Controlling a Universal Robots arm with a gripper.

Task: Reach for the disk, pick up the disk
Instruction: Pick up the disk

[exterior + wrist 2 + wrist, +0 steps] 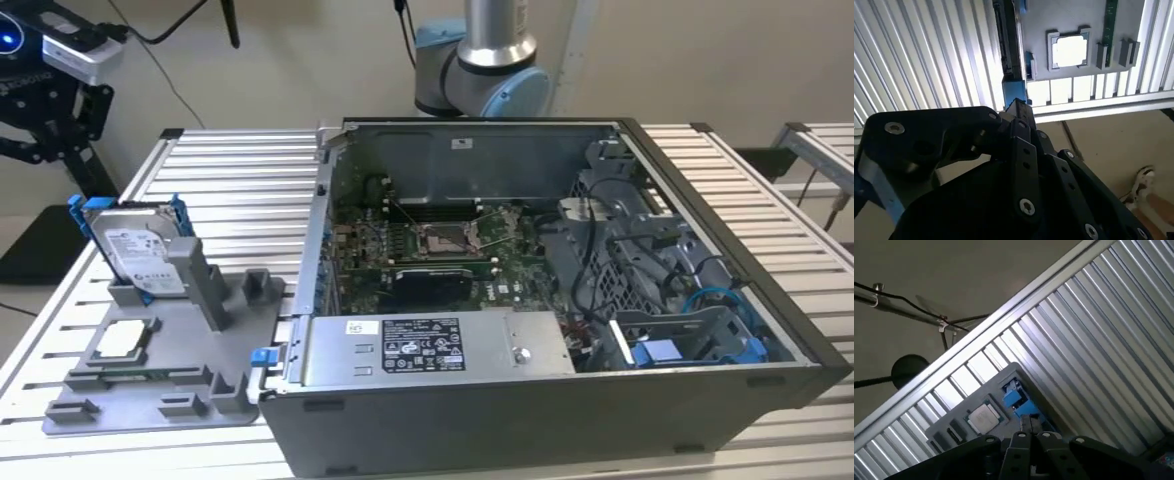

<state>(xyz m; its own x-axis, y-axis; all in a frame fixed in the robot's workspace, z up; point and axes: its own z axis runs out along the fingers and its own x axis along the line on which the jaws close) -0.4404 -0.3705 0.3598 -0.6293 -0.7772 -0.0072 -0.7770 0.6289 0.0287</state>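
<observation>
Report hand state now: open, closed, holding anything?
Hand: closed, holding nothing; the disk stands on edge in the grey fixture, ungrasped.

In the exterior view the slatted counter [227, 170] carries an open computer case [534, 420] from centre toward 3 o'clock. A grey tray [134, 408] lies beside it at 8 o'clock.

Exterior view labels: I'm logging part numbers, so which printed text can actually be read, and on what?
Disk label: print there, too small to read.
Power supply label: too small to read.
Small sticker on the computer case: too small to read.
No text reads clearly.
</observation>
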